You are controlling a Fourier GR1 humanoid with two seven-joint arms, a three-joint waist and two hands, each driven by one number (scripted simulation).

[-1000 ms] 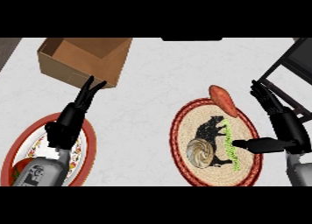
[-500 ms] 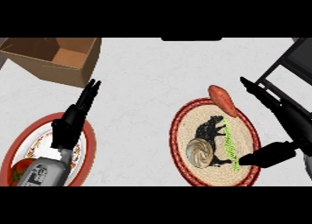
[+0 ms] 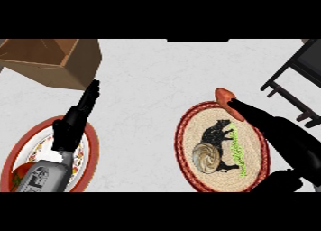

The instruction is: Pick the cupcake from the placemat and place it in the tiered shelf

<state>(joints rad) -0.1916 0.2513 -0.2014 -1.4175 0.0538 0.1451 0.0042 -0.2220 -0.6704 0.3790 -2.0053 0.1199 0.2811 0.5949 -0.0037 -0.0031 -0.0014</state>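
Woven and red-rimmed, the placemat [image 3: 223,144] is lying on the pale desk [image 3: 150,90], printed with a black animal and a green streak. At its lower left the cupcake [image 3: 206,157] (a swirl of cream frosting, seen from above) is sitting untouched. The right hand [image 3: 283,135] is stretching over the mat's right side with straight fingers, holding nothing, its tips passing above an orange object [image 3: 226,96] at the mat's top rim. The left hand [image 3: 75,122] is hanging open over a red-rimmed plate [image 3: 83,162], fingers pointing up toward a cardboard box [image 3: 53,61]. At the upper right the dark shelf [image 3: 306,76] is standing well apart from the cupcake, with the right forearm lying between them.
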